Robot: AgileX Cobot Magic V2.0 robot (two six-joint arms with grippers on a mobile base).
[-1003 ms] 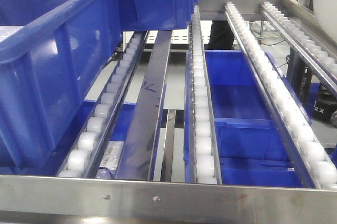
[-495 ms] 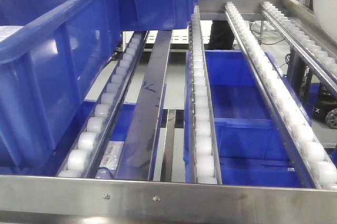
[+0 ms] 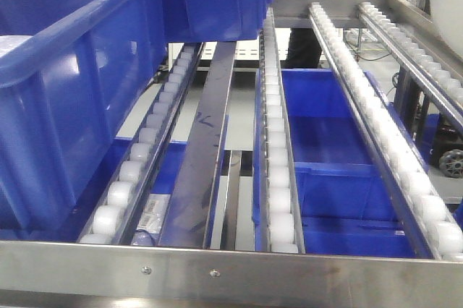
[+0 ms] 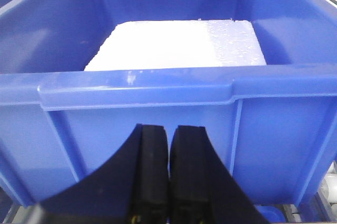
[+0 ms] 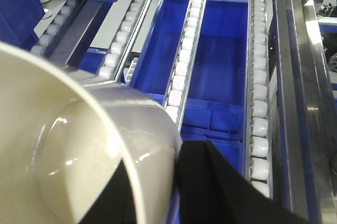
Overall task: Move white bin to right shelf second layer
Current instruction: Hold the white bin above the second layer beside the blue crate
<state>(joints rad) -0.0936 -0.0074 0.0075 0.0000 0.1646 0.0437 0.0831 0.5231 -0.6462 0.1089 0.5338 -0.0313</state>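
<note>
The white bin (image 5: 79,155) hangs tipped above the roller tracks of the right shelf second layer (image 5: 184,61), its wall clamped in the right hand (image 5: 150,192), as far as the close view shows. The left hand (image 4: 169,176), fingers together, sits just before a blue crate (image 4: 158,84) holding a white foam block (image 4: 179,45).
</note>
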